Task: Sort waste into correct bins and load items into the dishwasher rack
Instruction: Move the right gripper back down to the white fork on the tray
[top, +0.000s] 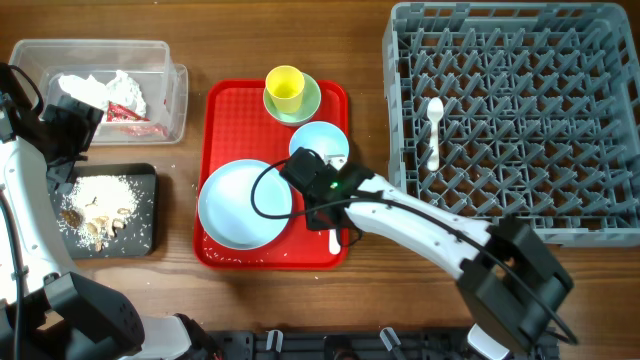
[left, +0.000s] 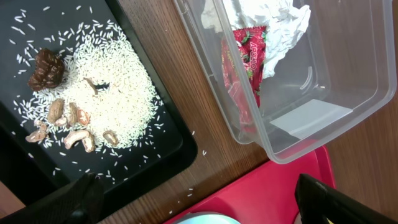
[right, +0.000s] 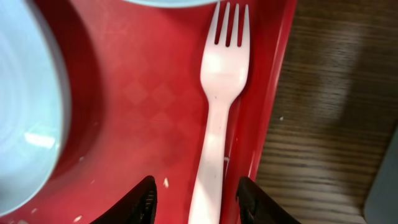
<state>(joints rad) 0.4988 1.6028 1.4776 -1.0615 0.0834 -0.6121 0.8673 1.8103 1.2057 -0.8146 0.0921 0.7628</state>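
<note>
The white fork (right: 214, 112) lies on the red tray (right: 143, 106) by its right rim, between my right gripper's (right: 198, 199) open fingers; in the overhead view this gripper (top: 325, 205) sits low over the tray between the light blue plate (top: 243, 205) and light blue bowl (top: 322, 143). The yellow cup (top: 285, 88) stands in the pale green bowl (top: 307, 108). A white spoon (top: 434, 128) lies in the grey rack (top: 600, 120). My left gripper (left: 199, 205) is open and empty, above the clear tub (left: 323, 93) holding napkins (left: 273, 25) and a red wrapper (left: 245, 59), and the black tray (left: 155, 143) with food scraps (left: 93, 93).
The rack fills the right side of the table. Loose rice grains lie on the wood (left: 189, 193) between the black tray and the red tray. The tub (top: 170, 110) and black tray (top: 145, 215) sit at the left.
</note>
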